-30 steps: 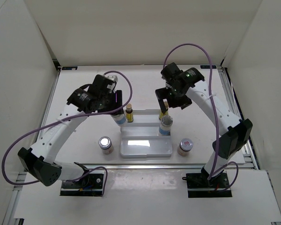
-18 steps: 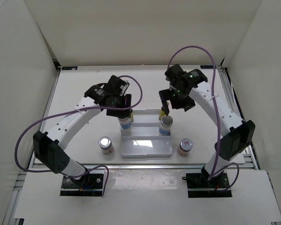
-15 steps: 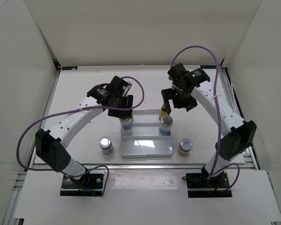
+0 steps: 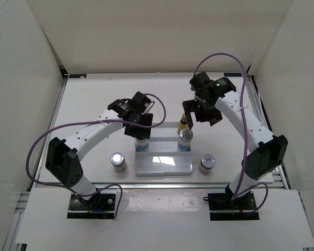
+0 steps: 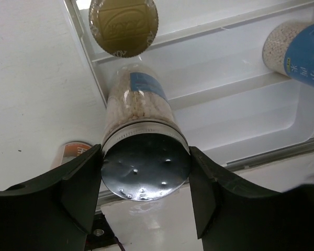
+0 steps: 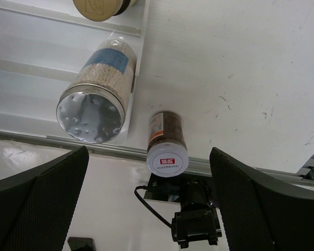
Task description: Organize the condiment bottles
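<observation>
Here, the left gripper (image 5: 145,157) pinches a blue-labelled bottle (image 5: 138,99) at the left end of the white stepped tray (image 4: 162,166).

We see its 2 fingers (image 5: 78,183) pressed against opposite sides of the silver cap, with the bottle upright. Whether its base rests on the step we cannot tell. Just behind it, 1 slim amber bottle (image 5: 123,23) stands on the tray's rear step. The right gripper (image 6: 149,150) hangs with its jaws spread wide and nothing between them, above the tray's right end. There the other blue-labelled bottle (image 4: 185,139) stands with the other amber bottle (image 4: 183,124) directly behind it. The 2 short jars sit on the table (image 4: 94,104), off the tray: the left jar (image 4: 118,161) near its front-left corner, the right jar (image 4: 206,163) near its front-right corner.
</observation>
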`<state>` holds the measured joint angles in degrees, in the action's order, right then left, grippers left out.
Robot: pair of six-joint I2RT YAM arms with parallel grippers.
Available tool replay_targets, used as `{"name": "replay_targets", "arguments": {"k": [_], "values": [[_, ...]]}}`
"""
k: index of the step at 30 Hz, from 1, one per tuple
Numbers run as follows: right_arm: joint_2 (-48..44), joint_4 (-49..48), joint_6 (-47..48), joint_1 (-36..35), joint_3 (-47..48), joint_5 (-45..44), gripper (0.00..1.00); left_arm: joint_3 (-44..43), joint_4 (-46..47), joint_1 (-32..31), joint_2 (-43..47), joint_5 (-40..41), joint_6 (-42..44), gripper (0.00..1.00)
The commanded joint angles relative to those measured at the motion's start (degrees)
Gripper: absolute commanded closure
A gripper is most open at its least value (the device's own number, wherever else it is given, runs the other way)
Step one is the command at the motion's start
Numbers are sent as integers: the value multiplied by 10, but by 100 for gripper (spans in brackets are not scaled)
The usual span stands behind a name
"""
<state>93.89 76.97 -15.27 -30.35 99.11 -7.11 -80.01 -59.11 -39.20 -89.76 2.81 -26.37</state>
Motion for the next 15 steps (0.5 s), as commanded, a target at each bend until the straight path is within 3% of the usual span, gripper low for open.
{"name": "replay_targets", "arguments": {"k": [1, 2, 7, 15], "values": [[-22, 67, -8, 6, -6, 3, 0, -3, 13, -3, 7, 13, -8, 56], [-22, 74, -8, 6, -11, 3, 0, -3, 13, -3, 7, 13, -8, 40], [-47, 90, -13, 24, -39, 35, 0, -15, 13, -3, 7, 25, -13, 1], [-67, 107, -26, 35, -98, 94, 0, -73, 13, -3, 56, 47, -8, 1]]}}
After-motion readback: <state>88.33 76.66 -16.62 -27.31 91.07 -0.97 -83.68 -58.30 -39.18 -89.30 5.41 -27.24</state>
